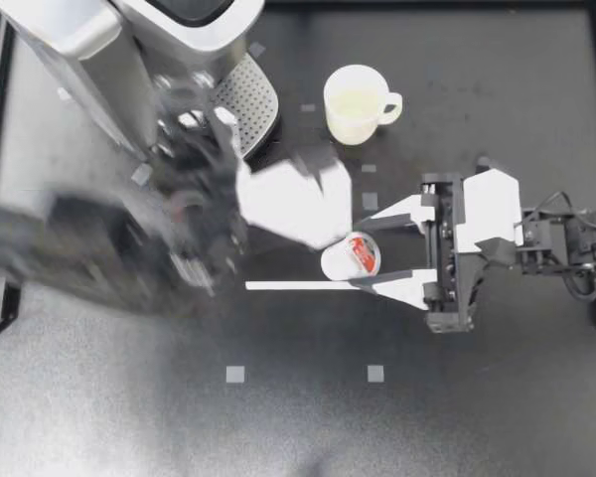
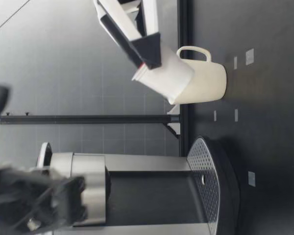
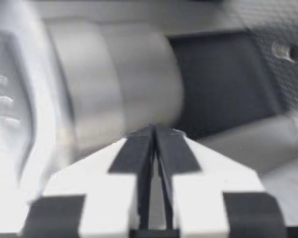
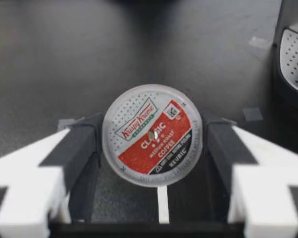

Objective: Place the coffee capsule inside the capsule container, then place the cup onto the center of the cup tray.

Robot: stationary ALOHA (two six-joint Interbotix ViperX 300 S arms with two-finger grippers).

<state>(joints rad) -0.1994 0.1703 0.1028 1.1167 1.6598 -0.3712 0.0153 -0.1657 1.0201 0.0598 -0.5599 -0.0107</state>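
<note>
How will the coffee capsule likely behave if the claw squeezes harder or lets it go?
The coffee capsule looks like a thin plastic shell with a foil lid, so it is probably light and easy to dent. Its round, tapered wall, pinched by my right claw, might slip; released on its side, it would likely roll.

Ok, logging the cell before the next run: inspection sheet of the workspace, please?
Surface: black table, grey tape squares, white tape strip.
Job's things: white coffee capsule with red foil lid, held off the table; cream ceramic mug, upright; perforated cup tray on the silver coffee machine.
Clutter: nothing seen.
Hands: right hand shut on the capsule; left hand shut, empty.
Cables: black cables at right wrist.
Surroundings: grey tiled wall.
</note>
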